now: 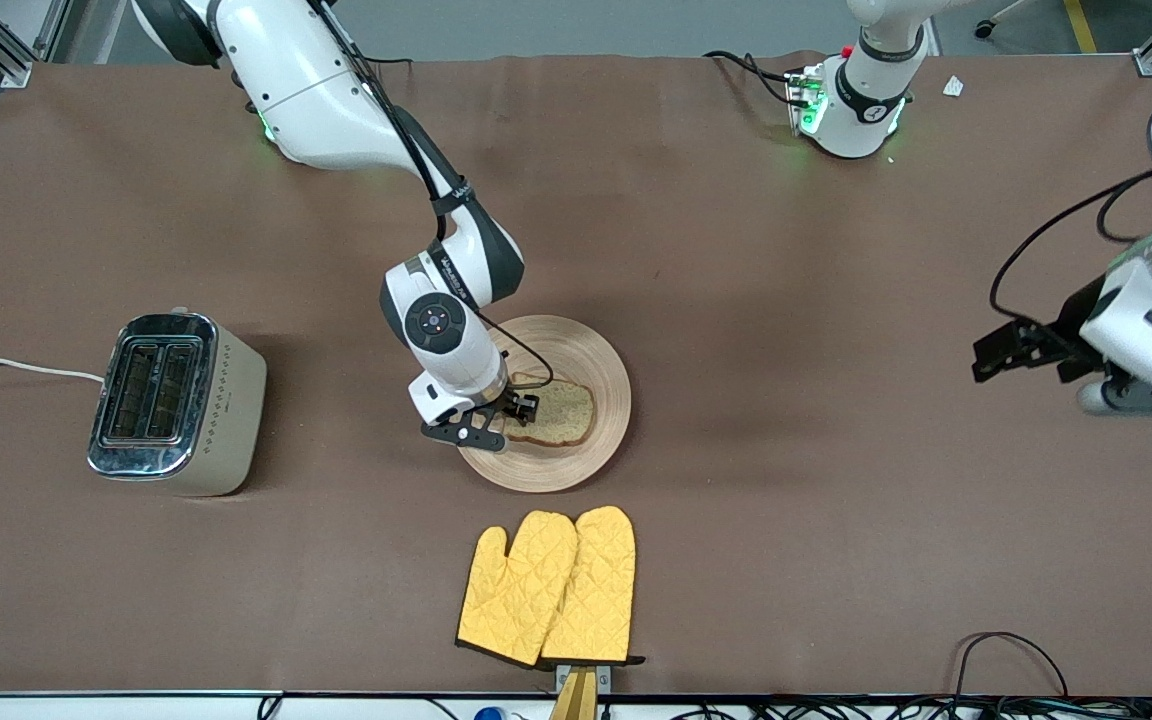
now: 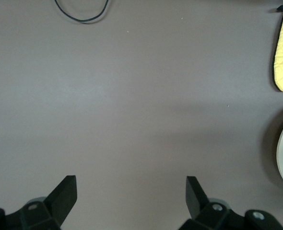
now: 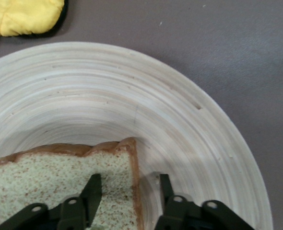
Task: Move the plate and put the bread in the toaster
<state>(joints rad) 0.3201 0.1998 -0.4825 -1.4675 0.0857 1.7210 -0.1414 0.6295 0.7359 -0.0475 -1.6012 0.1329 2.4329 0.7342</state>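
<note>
The round, shallow, light beige wooden plate [image 1: 591, 350] lies near the middle of the table, with the square-ish slice of tan speckled bread with a dark brown crust [image 1: 558, 411] flat on it. The right gripper [image 1: 514, 408] is down at the slice's crust edge, fingers [image 3: 94, 190] parted astride it and not yet pinching, likely so it can be lifted edgewise for a slot. The boxy cream-beige toaster with a chrome top [image 1: 176, 402] stands slots-up toward the right arm's end. The left gripper [image 2: 131, 194] moves, fingers spread, over bare table at the left arm's end.
</note>
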